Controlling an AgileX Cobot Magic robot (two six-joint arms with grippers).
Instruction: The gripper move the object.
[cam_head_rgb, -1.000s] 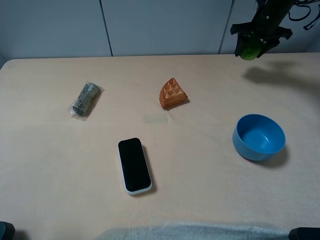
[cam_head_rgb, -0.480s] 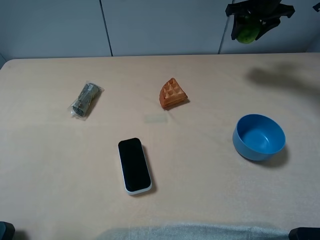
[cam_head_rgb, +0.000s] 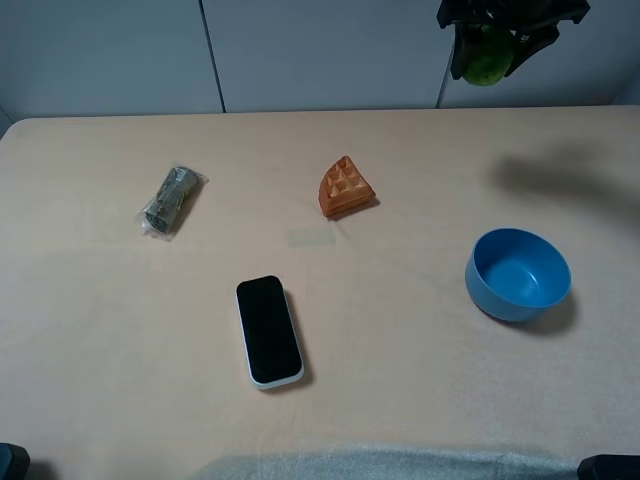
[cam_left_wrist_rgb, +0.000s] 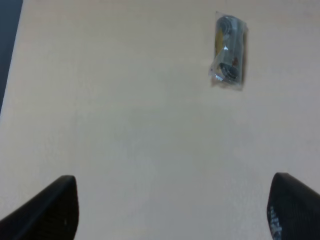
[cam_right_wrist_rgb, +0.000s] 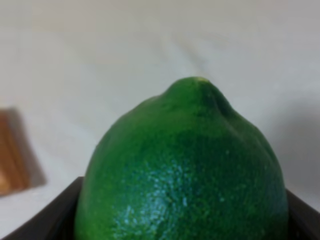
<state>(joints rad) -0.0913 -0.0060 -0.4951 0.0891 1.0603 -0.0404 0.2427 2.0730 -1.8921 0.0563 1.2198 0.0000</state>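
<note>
My right gripper (cam_head_rgb: 492, 40), a black claw, is shut on the green fruit (cam_head_rgb: 484, 60) and holds it high in the air over the far right of the table, at the top edge of the exterior view. The glossy green fruit (cam_right_wrist_rgb: 182, 165) fills the right wrist view between the dark jaws. My left gripper (cam_left_wrist_rgb: 170, 212) is open and empty above bare tabletop; only its two black fingertips (cam_left_wrist_rgb: 47, 210) show in the left wrist view. It is out of the exterior view.
A blue bowl (cam_head_rgb: 518, 274) stands at the right. An orange-brown waffle wedge (cam_head_rgb: 345, 187) lies mid-table. A wrapped packet (cam_head_rgb: 170, 199) lies at the left, also in the left wrist view (cam_left_wrist_rgb: 228, 52). A black phone (cam_head_rgb: 268, 330) lies in front.
My right gripper has risen and moved slightly left with the green fruit in it. The fruit's shadow on the table has grown fainter. Nothing else moved.
</note>
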